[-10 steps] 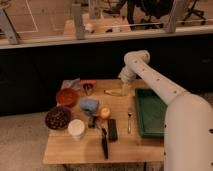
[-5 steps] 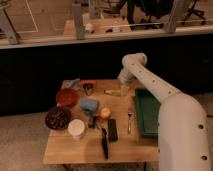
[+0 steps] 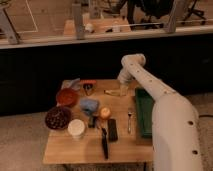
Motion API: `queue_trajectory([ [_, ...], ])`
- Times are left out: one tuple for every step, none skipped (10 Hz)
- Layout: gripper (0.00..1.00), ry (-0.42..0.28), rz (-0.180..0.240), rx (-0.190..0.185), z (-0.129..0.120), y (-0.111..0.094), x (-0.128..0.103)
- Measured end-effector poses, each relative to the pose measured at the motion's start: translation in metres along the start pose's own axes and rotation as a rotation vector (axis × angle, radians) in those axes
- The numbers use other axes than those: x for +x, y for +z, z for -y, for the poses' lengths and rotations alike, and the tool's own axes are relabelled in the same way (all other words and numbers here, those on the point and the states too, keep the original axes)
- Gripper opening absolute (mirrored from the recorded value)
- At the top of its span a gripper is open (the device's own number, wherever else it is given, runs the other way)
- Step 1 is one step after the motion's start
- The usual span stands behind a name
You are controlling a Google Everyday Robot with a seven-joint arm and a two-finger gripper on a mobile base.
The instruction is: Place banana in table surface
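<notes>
**Banana down on table, pincer open beside it**

The banana (image 3: 112,92) lies flat on the table (image 3: 65,150), near the far edge and right of centre. The gripper (image 3: 123,89) sits low at the banana's right end with its jaws spread. I can't tell if it touches the fruit, and nothing is lifted. The white arm (image 3: 150,90) runs from the lower right up to a bent elbow above the table's far edge.

Versus a second ago: the banana is in the same spot and the gripper is at the same end of it. The thick lower part of the arm sits a little further left in view.

Counts:
- 1 banana
- 1 orange (image 3: 104,112)
- 1 fork (image 3: 129,117), just left of the tray
- 1 green tray (image 3: 142,115), at the table's right edge and partly behind the arm
- 1 red bowl (image 3: 66,96)
- 1 dark bowl (image 3: 57,117)
- 1 white cup (image 3: 76,128)
- 1 blue thing (image 3: 90,105), too blurred to name
- 2 black items: a short bar (image 3: 112,129) and a long utensil (image 3: 104,142)

The table is light tan wood and rectangular. The floor (image 3: 20,145) is grey and speckled. A dark wall (image 3: 30,70) stands behind the table, topped by a pale ledge (image 3: 50,40).
</notes>
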Motion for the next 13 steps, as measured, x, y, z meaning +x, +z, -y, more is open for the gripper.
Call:
queue_trajectory([
  [0.80, -0.003, 0.007, -0.008, 0.000, 0.004, 0.000],
  [0.80, -0.009, 0.014, -0.016, 0.000, 0.008, -0.002],
  [0.80, -0.014, 0.020, -0.023, -0.002, 0.010, -0.003],
  [0.80, -0.021, 0.025, -0.030, -0.004, 0.013, -0.004],
  [0.80, -0.027, 0.029, -0.039, -0.007, 0.016, -0.006],
  [0.80, -0.032, 0.033, -0.047, -0.009, 0.018, -0.007],
  [0.80, -0.039, 0.043, -0.062, -0.013, 0.020, -0.008],
  [0.80, -0.049, 0.053, -0.073, -0.017, 0.020, -0.010],
  [0.80, -0.057, 0.056, -0.083, -0.020, 0.021, -0.012],
  [0.80, -0.061, 0.056, -0.089, -0.022, 0.022, -0.013],
  [0.80, -0.065, 0.055, -0.097, -0.025, 0.024, -0.014],
  [0.78, -0.069, 0.052, -0.104, -0.027, 0.026, -0.015],
  [0.69, -0.072, 0.049, -0.110, -0.029, 0.028, -0.015],
])
